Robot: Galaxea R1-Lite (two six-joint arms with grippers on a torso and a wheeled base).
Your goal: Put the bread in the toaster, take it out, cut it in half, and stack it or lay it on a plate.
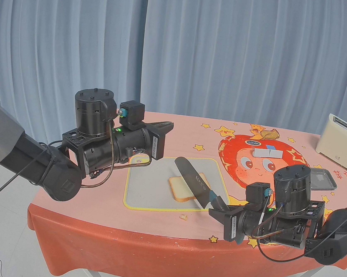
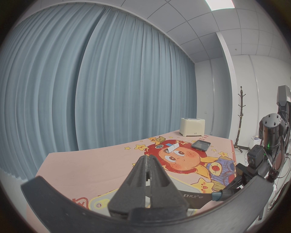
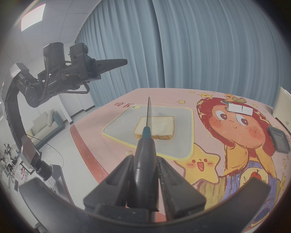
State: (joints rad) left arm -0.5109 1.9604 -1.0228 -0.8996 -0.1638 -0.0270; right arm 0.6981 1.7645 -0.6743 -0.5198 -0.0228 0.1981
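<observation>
Blue curtains point(image 1: 193, 43) back our pink tabletop point(image 1: 162, 231). Our right end effector point(image 1: 217, 211) clamps the knife point(image 1: 193, 180) handle, blade hiding part of the bread point(image 1: 177, 186) on the cutting board point(image 1: 148, 190); contact we cannot judge. Our left end effector point(image 1: 167, 125), pinched closed and empty, hovers at the board's 11 o'clock.

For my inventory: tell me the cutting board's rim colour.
Yellow rim around a pale grey cutting board, clearest in the right wrist view.

A smooth, matt printed tablecloth point(image 1: 127, 239) drapes the table. On its matt grey plastic board point(image 1: 146, 187) lies soft, porous bread point(image 1: 179, 189) under a dull, dark-bladed knife point(image 1: 193, 179). At two o'clock, a faintly glossy cream toaster point(image 1: 341, 145) and a grey metal tray point(image 1: 323, 180).
</observation>
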